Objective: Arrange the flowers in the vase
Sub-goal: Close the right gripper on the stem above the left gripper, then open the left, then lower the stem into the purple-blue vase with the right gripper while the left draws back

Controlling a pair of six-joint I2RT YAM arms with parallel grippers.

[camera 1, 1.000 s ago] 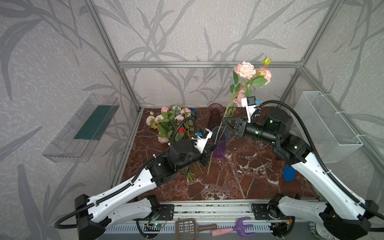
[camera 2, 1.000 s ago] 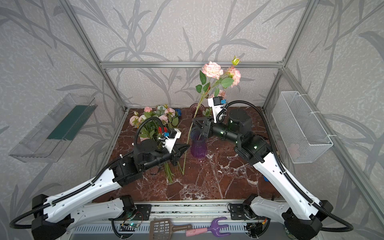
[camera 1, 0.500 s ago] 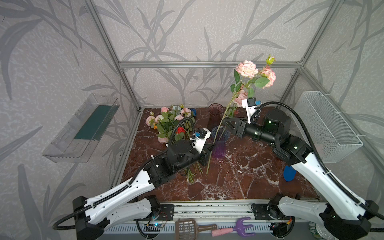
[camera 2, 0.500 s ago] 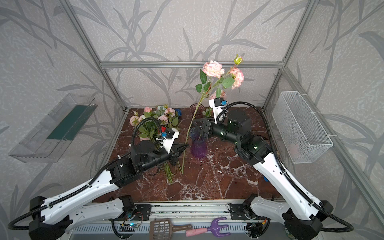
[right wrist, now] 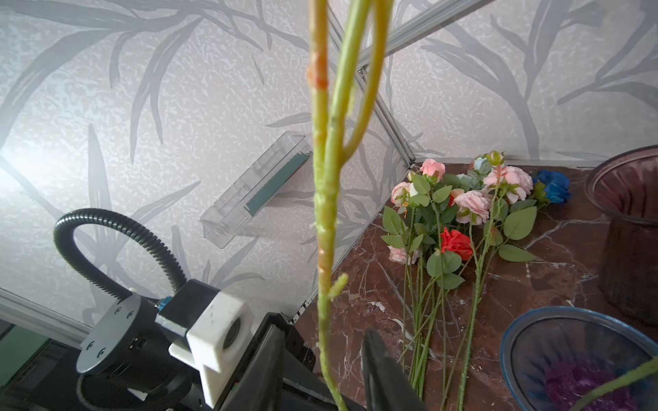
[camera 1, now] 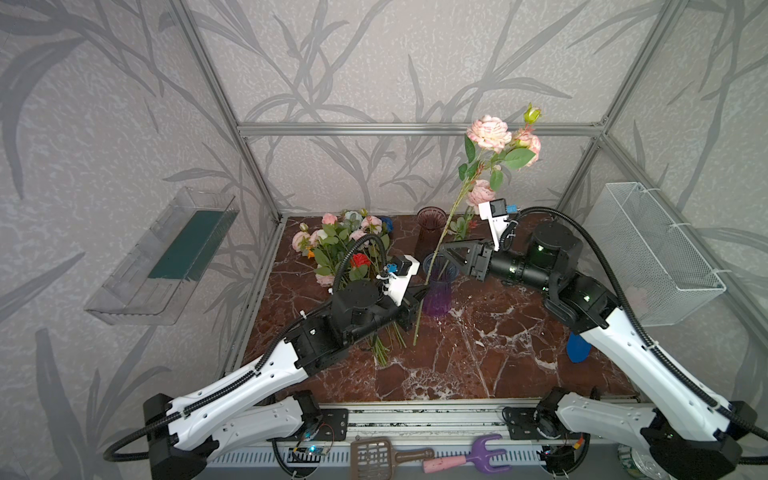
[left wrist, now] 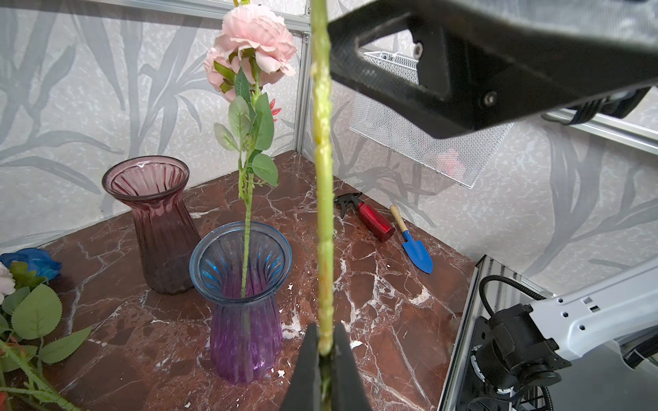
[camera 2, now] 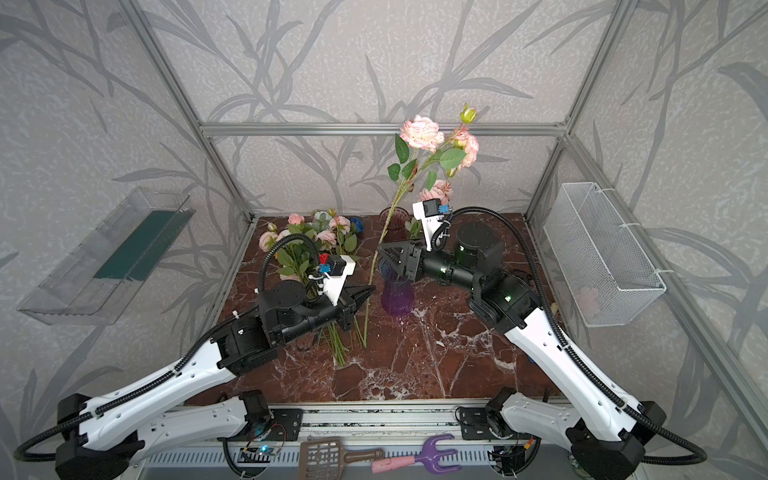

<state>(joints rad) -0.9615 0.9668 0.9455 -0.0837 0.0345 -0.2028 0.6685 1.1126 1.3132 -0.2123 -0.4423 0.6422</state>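
Flower in hand (camera 1: 452,212): long yellow-green stem, knobbly and flecked with orange, forking higher up. Ruffled pale-pink blooms (camera 1: 489,133) and a closed bud sit at the top. The long axis is close to upright, with the heads up and leaning toward the back right. The cut end is low in front of the vase, outside it.
Left gripper (left wrist: 324,338): black tapered fingers pinched tight on the lower stem.
Right gripper (right wrist: 322,331): higher on the same stem. Its jaws stand apart with the stem between them, a gap showing on each side in the wrist view.
Table (camera 1: 478,365): red-brown marble pattern with white veins, glossy.
Vase (left wrist: 242,284): ribbed glass, a blue flared rim shading to a purple base, upright. One pink flower (left wrist: 256,39) already stands in it.
Loose flowers (right wrist: 463,213): lying flat left of the vase, heads toward the back wall, stems toward the front. Pink, red and blue blooms with serrated leaves.
Second vase (left wrist: 156,220): plum ribbed glass, upright, behind the first.
Spray bottle (left wrist: 374,220): red with a black trigger, lying down.
Trowel (left wrist: 416,249): blue blade, wooden handle, beside the bottle.
Basket (camera 1: 656,249): white wire mesh, on the right wall.
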